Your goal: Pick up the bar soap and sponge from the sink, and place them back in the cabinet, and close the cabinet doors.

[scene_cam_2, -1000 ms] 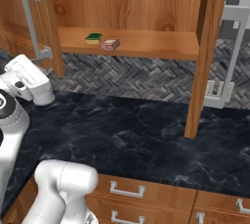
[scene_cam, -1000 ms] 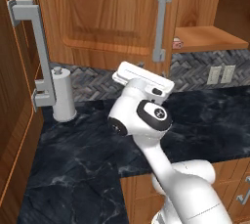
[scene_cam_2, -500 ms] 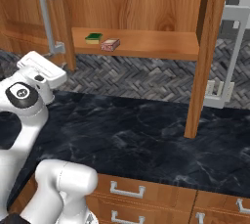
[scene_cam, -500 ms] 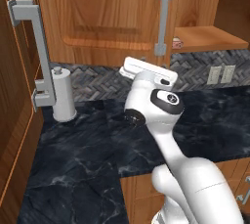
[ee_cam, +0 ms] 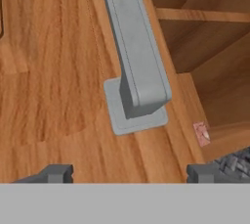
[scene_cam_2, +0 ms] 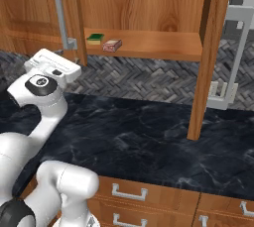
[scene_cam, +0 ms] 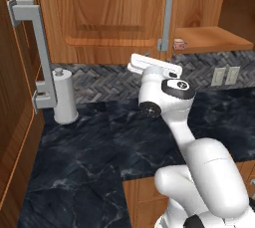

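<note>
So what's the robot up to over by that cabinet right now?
The sponge and bar soap already sit on the shelf of the cabinet. The gripper, open and empty, faces the left door just below its grey handle, apparently to close it. The right door hangs open too.

The sponge (scene_cam_2: pixel 95 37) and part of the bar soap (scene_cam: pixel 179 43) are hidden behind the left cabinet door (scene_cam: pixel 107 18) in the left base view. In the hand view, the door handle (ee_cam: pixel 134 56) is cut off by the top edge, and only a sliver of the soap is seen. The pincer (ee_cam: pixel 129 173) is cropped at the bottom, so just the fingertips (ee_cam: pixel 57 173) are shown.
</note>
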Robot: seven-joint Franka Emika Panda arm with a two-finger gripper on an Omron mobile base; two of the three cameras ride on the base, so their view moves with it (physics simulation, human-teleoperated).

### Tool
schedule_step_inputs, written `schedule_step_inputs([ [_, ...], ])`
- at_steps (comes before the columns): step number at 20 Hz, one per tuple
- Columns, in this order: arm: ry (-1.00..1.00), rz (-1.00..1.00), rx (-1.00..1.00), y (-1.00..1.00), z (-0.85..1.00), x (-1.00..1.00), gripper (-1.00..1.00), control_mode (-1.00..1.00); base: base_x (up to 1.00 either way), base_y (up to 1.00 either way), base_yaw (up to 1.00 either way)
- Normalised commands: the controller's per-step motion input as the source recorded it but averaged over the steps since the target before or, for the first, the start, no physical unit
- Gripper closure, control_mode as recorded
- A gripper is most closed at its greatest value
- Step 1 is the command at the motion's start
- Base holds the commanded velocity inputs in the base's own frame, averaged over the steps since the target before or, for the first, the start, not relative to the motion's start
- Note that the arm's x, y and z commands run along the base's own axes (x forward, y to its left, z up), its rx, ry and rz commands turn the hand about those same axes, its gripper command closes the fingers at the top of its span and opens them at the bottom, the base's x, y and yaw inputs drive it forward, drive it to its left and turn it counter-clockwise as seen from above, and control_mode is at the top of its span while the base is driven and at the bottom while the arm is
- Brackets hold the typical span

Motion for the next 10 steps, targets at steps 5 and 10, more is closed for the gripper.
schedule_step_inputs([
  [5, 0.00, 0.06, 0.00, -0.06, 0.00, 0.37, -1.00, -1.00, 0.00, 0.00, 0.00],
  [10, 0.00, 0.05, 0.00, -0.04, 0.00, 0.36, -1.00, -1.00, 0.00, 0.00, 0.00],
])
